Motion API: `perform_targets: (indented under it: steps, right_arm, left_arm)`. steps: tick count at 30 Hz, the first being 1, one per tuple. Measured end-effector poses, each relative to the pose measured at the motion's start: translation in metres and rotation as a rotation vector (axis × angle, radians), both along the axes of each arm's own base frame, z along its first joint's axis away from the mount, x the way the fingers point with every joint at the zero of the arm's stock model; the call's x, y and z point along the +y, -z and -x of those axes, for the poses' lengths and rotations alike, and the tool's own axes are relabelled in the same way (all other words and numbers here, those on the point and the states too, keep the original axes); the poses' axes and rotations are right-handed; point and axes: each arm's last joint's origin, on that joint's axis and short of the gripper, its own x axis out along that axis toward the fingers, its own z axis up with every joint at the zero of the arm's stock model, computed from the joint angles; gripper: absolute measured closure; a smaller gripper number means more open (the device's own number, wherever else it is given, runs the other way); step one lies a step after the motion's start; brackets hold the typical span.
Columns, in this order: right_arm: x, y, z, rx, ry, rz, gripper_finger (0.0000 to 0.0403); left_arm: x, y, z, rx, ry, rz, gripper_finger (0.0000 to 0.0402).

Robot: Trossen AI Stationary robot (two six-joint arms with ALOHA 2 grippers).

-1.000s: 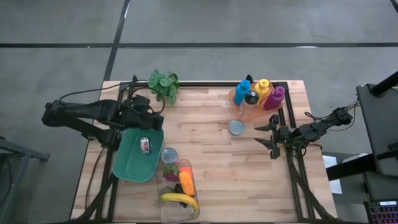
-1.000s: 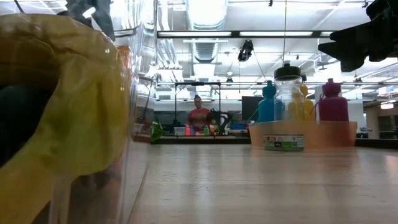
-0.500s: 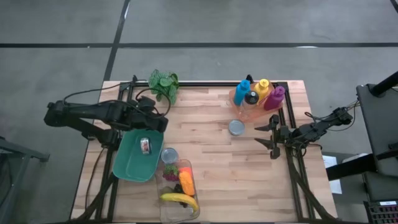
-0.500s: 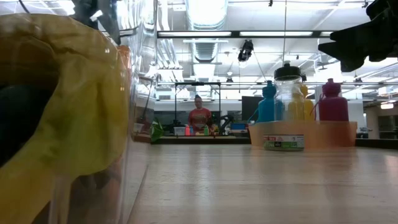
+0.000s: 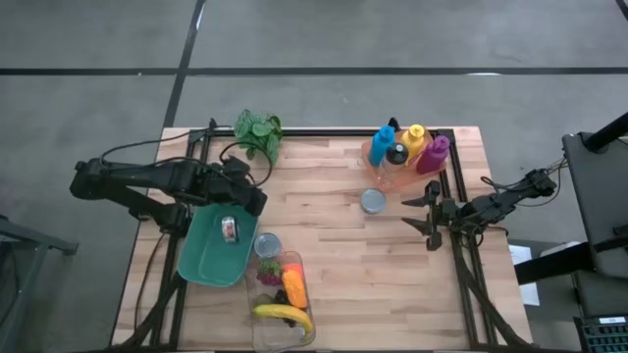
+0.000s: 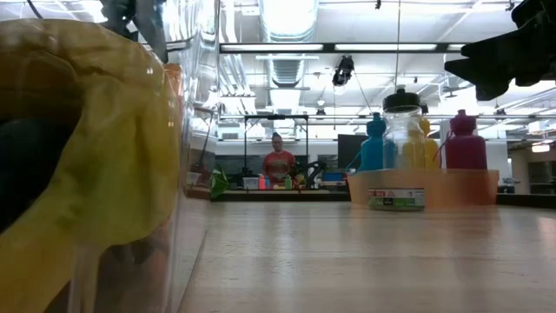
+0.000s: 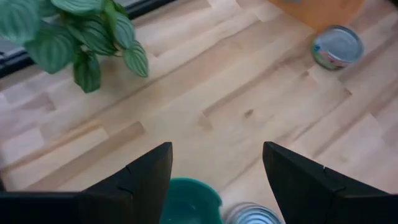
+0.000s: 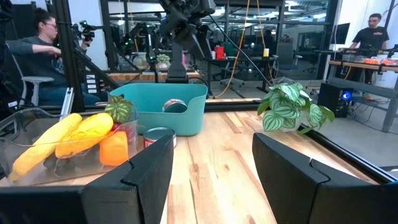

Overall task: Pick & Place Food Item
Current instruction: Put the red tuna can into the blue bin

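Observation:
A teal bin (image 5: 211,257) stands at the table's left with a small can (image 5: 229,229) lying in it. My left gripper (image 5: 255,200) hovers open above the bin's far right corner, with nothing between its fingers (image 7: 216,149). A second can (image 5: 267,244) stands on the table beside the bin. A clear container (image 5: 283,299) near the front edge holds a banana (image 5: 285,314), an orange piece (image 5: 292,286) and a dark red piece. At the right edge my right gripper (image 5: 410,212) waits open and level above the table.
A third can (image 5: 373,201) stands in front of an orange basket (image 5: 392,175) of coloured bottles at the far right. A potted plant (image 5: 258,132) sits at the far edge. Bare wood lies in the table's middle. People show in the room beyond the table.
My left gripper has turned a little at the wrist above the bin's far corner, and it stays open.

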Motion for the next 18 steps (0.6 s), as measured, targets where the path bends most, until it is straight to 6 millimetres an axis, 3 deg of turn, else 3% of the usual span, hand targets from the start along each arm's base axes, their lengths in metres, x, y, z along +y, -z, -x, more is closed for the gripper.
perform_targets:
  steps: [8, 18]
  right_arm:
    - [0.0, 0.0, 0.0, 0.0, 0.0, 0.0, 0.0186]
    - [0.0, 0.0, 0.0, 0.0, 0.0, 0.0, 0.0186]
  left_arm:
    - [-0.003, 0.004, -0.015, -0.047, 0.042, 0.093, 0.0145]
    - [-0.003, 0.028, -0.043, -0.006, -0.025, 0.307, 0.0145]
